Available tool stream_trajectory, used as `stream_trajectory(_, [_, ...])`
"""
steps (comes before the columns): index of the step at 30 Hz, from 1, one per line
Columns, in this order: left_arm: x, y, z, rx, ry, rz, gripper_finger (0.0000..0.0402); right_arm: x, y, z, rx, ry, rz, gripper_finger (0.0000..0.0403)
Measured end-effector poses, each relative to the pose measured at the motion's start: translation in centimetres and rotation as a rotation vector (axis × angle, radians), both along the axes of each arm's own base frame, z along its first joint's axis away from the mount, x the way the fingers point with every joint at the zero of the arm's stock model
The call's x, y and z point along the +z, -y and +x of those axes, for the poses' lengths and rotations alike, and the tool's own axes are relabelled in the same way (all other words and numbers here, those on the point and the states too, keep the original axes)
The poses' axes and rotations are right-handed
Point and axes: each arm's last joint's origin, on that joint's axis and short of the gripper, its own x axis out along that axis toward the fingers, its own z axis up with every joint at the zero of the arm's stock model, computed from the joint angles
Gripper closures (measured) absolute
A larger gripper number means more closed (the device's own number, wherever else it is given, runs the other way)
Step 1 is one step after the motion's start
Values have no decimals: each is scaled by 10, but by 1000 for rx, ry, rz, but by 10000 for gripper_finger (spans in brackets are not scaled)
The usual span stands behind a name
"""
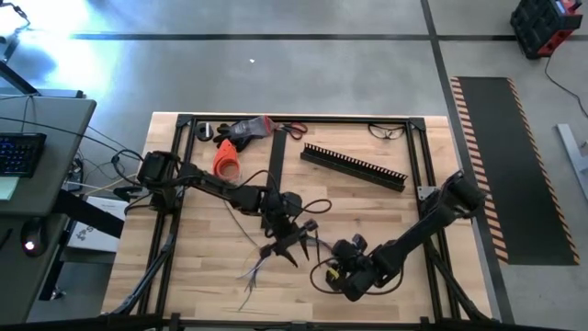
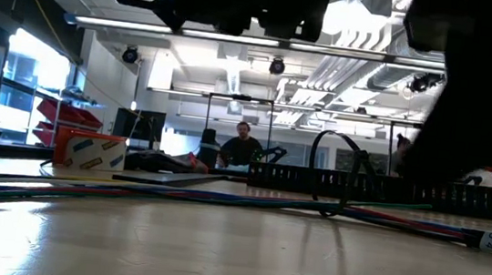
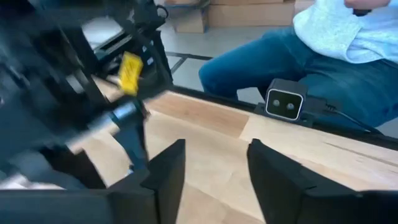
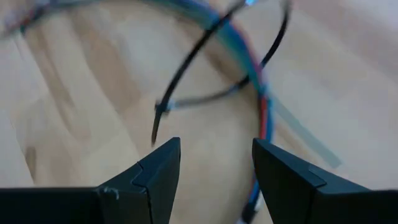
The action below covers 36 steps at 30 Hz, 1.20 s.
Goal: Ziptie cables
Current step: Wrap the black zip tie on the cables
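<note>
Hovering over cables (image 4: 249,68): right fingers (image 4: 158,168) apart, empty; left fingers (image 3: 168,171) apart, empty.

In the low view both arms are only dark shapes, so their fingers cannot be made out there. The left wrist view is smeared with blur on one side: a yellow tag (image 3: 130,73) and dark arm parts show, but nothing finer. A seated person (image 3: 298,62) beyond the surface's edge is cut off above the chest. The right wrist view shows the cables (image 4: 252,74) blurred, running out of frame.
</note>
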Motion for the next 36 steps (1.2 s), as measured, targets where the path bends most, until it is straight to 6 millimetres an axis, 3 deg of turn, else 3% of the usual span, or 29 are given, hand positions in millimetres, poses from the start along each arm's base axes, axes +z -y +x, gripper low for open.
stream_trajectory(3, [0, 4, 5, -18, 20, 5, 221, -13, -7, 0, 7, -27, 38, 218])
stream_trajectory(8, [-20, 14, 21, -40, -11, 17, 213, -23, -17, 9, 10, 38, 91, 218])
stream_trajectory(18, [-35, 18, 43, 22, 27, 99, 213, -14, -31, 30, -38, -64, -96, 219])
stream_trajectory(21, [-34, 14, 44, 40, 34, 115, 213, -8, -35, 34, -77, -59, -138, 236])
stream_trajectory(26, [-35, -2, 47, 60, 17, 97, 213, -9, -41, 38, -44, -45, -145, 290])
stream_trajectory(29, [-33, -22, 47, 36, -27, 21, 213, -17, -42, 40, -32, -66, -144, 313])
stream_trajectory(33, [-26, -49, 47, 33, -72, -80, 213, -22, -41, 40, -70, -54, -146, 333])
stream_trajectory(36, [-26, -59, 47, 43, -91, -97, 213, -23, -41, 40, -88, -44, -141, 342])
